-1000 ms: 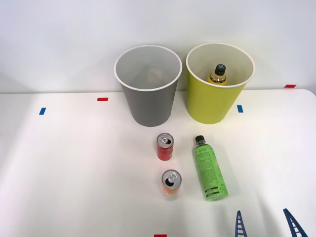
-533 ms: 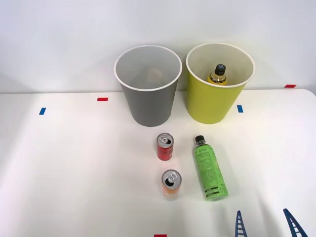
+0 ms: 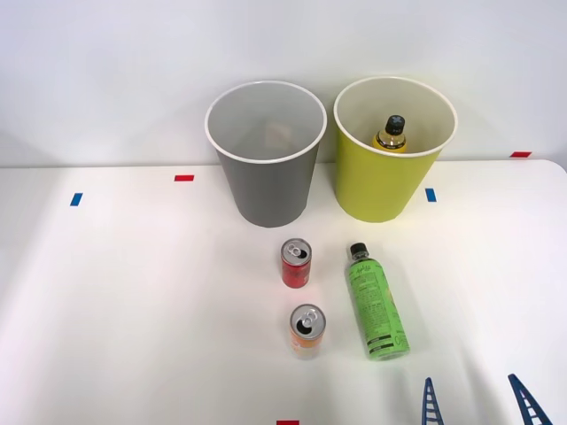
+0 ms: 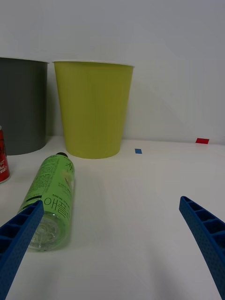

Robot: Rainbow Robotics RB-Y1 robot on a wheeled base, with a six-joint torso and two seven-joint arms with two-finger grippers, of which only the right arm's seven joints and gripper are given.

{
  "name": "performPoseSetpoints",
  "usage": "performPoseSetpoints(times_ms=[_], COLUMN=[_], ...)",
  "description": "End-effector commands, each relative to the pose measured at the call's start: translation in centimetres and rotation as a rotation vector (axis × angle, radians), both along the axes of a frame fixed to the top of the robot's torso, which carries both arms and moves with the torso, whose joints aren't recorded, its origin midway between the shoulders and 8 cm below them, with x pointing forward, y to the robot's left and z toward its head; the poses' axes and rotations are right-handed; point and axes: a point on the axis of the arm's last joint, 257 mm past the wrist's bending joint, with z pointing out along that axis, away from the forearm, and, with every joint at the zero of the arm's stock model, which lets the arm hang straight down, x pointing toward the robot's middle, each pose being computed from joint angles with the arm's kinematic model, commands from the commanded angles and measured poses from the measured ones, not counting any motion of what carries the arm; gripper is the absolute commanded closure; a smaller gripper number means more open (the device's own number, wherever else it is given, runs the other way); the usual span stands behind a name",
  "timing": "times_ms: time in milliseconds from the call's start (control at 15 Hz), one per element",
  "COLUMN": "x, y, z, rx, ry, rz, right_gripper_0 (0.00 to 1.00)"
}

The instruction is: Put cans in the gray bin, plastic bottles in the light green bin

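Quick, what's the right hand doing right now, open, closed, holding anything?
Right hand: open, holding nothing, low over the table just short of the green-label bottle.

Two slim blue ribbed fingers (image 3: 431, 403), ladder-like, with tapered tips.

The right arm's two-finger gripper (image 3: 479, 400) sits low at the near right of the scene, its blue ribbed fingers (image 4: 206, 232) spread wide apart, gripping nothing.
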Motion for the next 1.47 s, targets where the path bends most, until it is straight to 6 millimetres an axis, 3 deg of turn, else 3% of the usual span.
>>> performPoseSetpoints(times_ms=[67, 1400, 1467], x=[0.0, 0.0, 0.0], y=[0.0, 0.0, -0.2], z=[0.0, 0.0, -1.8], rx=[0.000, 0.000, -0.002], ry=[0.000, 0.000, 0.042], rz=[0.000, 0.000, -0.003], right_gripper_0=[0.00, 0.00, 0.00])
